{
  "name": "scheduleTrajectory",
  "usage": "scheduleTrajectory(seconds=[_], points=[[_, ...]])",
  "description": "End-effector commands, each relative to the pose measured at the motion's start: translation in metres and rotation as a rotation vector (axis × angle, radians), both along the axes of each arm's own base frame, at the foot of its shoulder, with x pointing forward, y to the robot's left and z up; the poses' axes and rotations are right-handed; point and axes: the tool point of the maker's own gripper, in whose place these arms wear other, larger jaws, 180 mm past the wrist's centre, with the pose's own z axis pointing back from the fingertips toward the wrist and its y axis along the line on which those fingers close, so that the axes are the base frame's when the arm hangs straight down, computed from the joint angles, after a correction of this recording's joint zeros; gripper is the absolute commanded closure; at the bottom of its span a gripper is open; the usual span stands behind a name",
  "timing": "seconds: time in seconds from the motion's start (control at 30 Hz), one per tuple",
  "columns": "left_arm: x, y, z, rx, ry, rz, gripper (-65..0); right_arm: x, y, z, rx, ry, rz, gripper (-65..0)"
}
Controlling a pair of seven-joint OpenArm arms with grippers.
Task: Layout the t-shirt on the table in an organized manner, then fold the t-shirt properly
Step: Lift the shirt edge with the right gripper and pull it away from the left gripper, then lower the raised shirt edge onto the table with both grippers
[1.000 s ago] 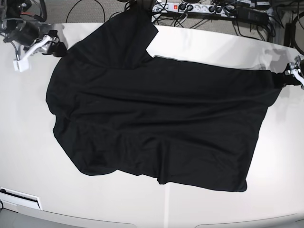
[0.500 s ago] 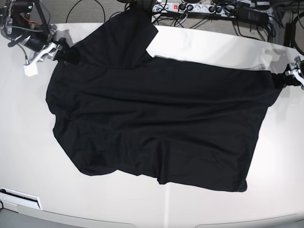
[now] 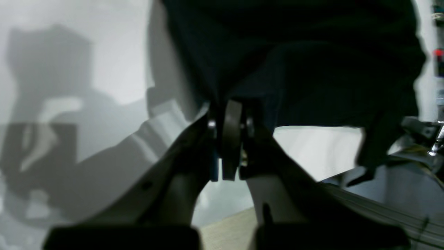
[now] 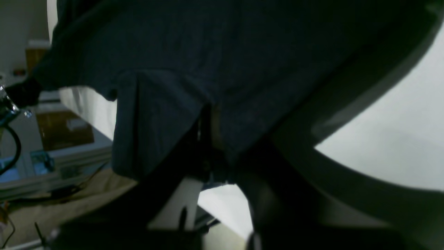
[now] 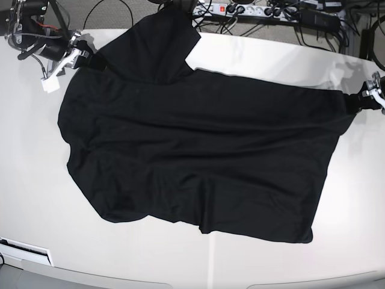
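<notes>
The black t-shirt (image 5: 198, 150) lies spread over the white table (image 5: 30, 180), wrinkled, with one sleeve reaching the far edge. In the base view my right gripper (image 5: 84, 57) is at the shirt's far-left corner, closing on the cloth. My left gripper (image 5: 360, 99) pinches the shirt's far-right corner by the table's right edge. The left wrist view shows the left gripper (image 3: 230, 139) with its jaws pressed together on the dark t-shirt (image 3: 295, 62). In the right wrist view the right gripper (image 4: 210, 139) is closing on a fold of the t-shirt (image 4: 225, 52).
A power strip with cables (image 5: 252, 9) lies beyond the far edge. A small white block (image 5: 48, 84) hangs from the right arm. A white strip (image 5: 24, 250) sits at the front-left edge of the table.
My right gripper moved toward the far edge onto the shirt's far-left corner and is closing on it. The left gripper has stayed put.
</notes>
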Motion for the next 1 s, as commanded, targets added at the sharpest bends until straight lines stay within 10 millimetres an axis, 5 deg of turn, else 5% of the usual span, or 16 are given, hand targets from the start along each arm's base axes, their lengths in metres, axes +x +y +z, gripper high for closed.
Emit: scheduleTrajectory(seconds=[0.0, 0.43, 0.73, 0.97], points=[[0.008, 0.008, 0.017, 0.016, -0.034, -0.016, 0.0, 0.002, -0.006, 0.007, -0.020, -0.007, 0.030, 0.0], [-0.030, 0.015, 0.049, 0.018, 0.110, -0.187, 0.0, -0.024, -0.022, 0.084, -0.291, -0.138, 0.351, 0.0], [-0.068, -0.005, 0.047, 0.094, 0.207, -0.362, 0.0, -0.058, -0.024, 0.088, -0.335, -0.084, 0.418, 0.0], [-0.108, 0.004, 0.033, 0.145, 0.341, -0.405, 0.0, -0.069, -0.026, 0.084, -0.343, -0.051, 0.427, 0.0]])
